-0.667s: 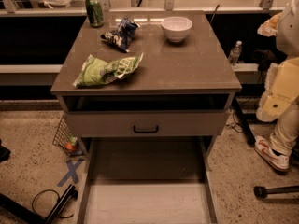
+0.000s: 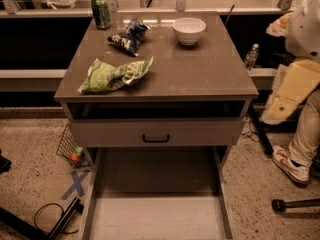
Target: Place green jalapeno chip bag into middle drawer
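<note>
soda can (image 2: 101,12): green, upright, way back at 11 o'clock on the table (image 2: 200,74). Not in play.
chip bag (image 2: 114,75): the light green one, lying flat and crumpled at about 8 o'clock on the table, close to the left edge and just in front of the blue bag.
blue bag (image 2: 129,36): smaller and dark, at 12 o'clock from the chip bag. It's the wrong bag, and easy to bump on a sloppy approach.
bowl (image 2: 189,30): white, at 1 o'clock on the table, out of the way.
handle front (image 2: 155,134): shut drawer face with a black handle, right under the table top.
open drawer (image 2: 157,216): pulled out at 6 o'clock below that, with a pale bare floor. This is where the bag has to go.
arm (image 2: 292,86): pale bulky shapes at 3 o'clock, off the table's right side.
hand: part of that arm blob, and it's wide open. It's far from the chip bag, so it isn't holding it.
risks, imo: a glossy, puffy bag can slip from a pinch at its edge. It's a long reach across the table. The carry down has to pass the table lip and handle front, so the bag could snag or land on the floor beside the thin drawer walls.
</note>
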Robot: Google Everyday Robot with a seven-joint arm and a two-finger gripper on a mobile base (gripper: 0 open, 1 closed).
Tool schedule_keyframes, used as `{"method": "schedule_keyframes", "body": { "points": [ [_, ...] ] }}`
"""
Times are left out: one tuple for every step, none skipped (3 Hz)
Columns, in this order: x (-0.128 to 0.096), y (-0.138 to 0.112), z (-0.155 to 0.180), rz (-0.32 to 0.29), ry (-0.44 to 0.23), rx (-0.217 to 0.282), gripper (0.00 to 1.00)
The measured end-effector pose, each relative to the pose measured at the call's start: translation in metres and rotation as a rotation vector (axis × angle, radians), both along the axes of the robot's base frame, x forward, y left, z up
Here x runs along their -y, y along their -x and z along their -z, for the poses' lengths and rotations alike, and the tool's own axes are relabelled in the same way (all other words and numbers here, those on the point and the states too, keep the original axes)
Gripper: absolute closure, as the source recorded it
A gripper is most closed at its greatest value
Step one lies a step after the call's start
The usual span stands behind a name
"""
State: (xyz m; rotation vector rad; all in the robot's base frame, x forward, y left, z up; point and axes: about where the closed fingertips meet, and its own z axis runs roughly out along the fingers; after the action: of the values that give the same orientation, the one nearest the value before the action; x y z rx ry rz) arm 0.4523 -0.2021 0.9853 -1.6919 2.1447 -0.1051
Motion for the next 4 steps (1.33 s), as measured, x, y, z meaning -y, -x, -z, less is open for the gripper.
{"method": "schedule_keyframes", "body": {
  "points": [
    [-0.043,-0.047,0.005,-0.088,-0.12,0.072,0.0],
    [-0.074,-0.076,0.007,-0.142,-0.184,0.103,0.0],
    [-0.12,-0.097,0.016,-0.174,-0.232,0.134,0.0],
    [-0.124,-0.101,0.019,-0.182,-0.231,0.13,0.0]
  ]
}}
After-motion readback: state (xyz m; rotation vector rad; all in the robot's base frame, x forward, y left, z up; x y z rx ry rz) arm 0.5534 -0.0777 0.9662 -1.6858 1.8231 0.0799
